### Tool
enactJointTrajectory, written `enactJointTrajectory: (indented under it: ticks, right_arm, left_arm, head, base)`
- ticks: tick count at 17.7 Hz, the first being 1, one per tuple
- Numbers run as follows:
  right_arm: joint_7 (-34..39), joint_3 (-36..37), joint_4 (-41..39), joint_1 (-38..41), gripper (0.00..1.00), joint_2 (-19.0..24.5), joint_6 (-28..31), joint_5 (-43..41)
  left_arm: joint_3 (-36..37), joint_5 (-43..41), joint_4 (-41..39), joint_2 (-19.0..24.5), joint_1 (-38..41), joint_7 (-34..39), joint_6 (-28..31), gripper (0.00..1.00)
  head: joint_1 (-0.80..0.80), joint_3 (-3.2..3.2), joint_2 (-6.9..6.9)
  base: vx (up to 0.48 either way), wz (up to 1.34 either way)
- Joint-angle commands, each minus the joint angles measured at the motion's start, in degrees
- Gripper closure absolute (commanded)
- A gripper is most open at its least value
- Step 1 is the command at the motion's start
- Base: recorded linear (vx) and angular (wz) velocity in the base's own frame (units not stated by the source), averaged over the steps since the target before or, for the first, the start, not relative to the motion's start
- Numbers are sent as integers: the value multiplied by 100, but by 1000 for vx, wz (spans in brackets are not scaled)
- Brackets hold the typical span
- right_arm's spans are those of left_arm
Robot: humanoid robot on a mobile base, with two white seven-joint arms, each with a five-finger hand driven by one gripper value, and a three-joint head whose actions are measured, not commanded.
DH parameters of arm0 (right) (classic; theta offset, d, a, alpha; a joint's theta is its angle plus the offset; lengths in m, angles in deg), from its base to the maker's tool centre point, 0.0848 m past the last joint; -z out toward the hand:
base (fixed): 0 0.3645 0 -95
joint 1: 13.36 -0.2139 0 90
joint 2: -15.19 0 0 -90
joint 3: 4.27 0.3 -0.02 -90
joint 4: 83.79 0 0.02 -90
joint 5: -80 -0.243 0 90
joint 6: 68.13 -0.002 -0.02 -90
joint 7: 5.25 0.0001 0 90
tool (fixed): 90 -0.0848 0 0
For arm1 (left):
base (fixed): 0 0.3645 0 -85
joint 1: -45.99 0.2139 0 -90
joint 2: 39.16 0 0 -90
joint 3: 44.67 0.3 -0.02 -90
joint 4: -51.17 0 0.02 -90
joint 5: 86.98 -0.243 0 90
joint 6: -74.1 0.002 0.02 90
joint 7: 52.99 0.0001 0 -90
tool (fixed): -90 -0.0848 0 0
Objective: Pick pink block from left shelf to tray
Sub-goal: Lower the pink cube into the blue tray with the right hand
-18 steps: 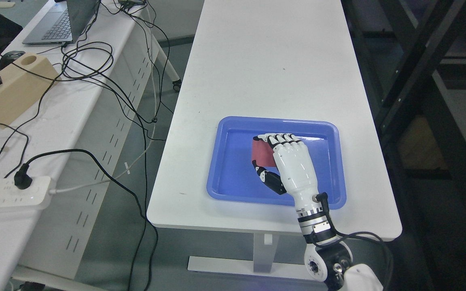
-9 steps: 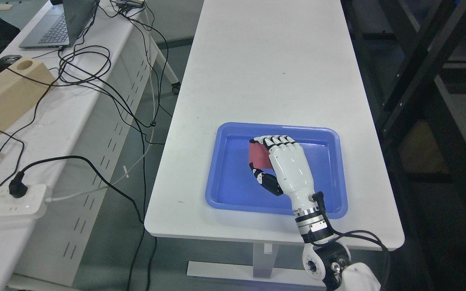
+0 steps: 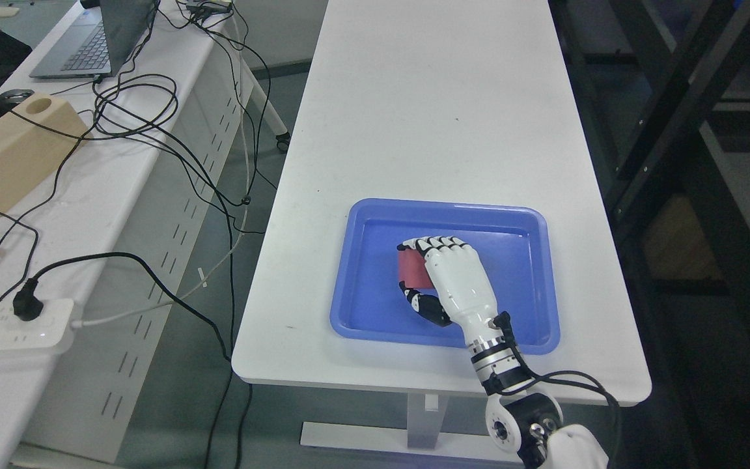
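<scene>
A blue tray (image 3: 538,273) lies near the front end of the long white table (image 3: 433,104). My right hand (image 3: 414,270) reaches into it from the lower right, white with black finger joints. Its fingers and thumb are curled around the pink block (image 3: 410,269), which shows as a reddish-pink face between them. The block sits low over the tray's floor; whether it touches the floor is hidden by the hand. My left arm does not appear.
A second white desk (image 3: 56,195) at the left carries tangled black cables (image 3: 140,111), a power strip (image 3: 4,322), a wooden block (image 3: 17,146) and a laptop (image 3: 98,36). A dark shelf frame (image 3: 674,98) stands along the right.
My right hand has drawn back toward the tray's near side and come lower, carrying the pink block with it. The camera shifted slightly.
</scene>
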Motion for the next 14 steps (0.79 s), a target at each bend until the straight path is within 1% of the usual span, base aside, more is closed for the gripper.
enactJointTrajectory:
  ticks: [1,5,7,9,12,14]
  right_arm:
    - [88,15,152,191,61,-100,112,-41]
    - [150,50,152,191,51,-100,130,-58]
    - [141,76,143,191,44,-100,173,-93]
    - [141,85,134,191,39,-100,244,-260]
    - [141,190,108,191,25,-100,244,-559]
    - [141,278,82,199,20,-100,235,-734]
  left_arm:
    - [-2,0,-100,100,-105,3,-2,0]
    - [-2,0,-100,100,-105,3,-2,0]
    - [-2,0,-100,100,-105,3,-2,0]
    - [-2,0,-100,100,-105,3,-2,0]
    - [6,0,-100,100,-105,3,-2,0]
    - [6,0,-100,100,-105,3,-2,0]
  head:
    - [0,0,0]
    - [0,0,0]
    - [0,0,0]
    - [0,0,0]
    - [0,0,0]
    - [0,0,0]
  base:
    - [0,0]
    - [0,0]
    - [0,0]
    - [0,0]
    - [0,0]
    - [0,0]
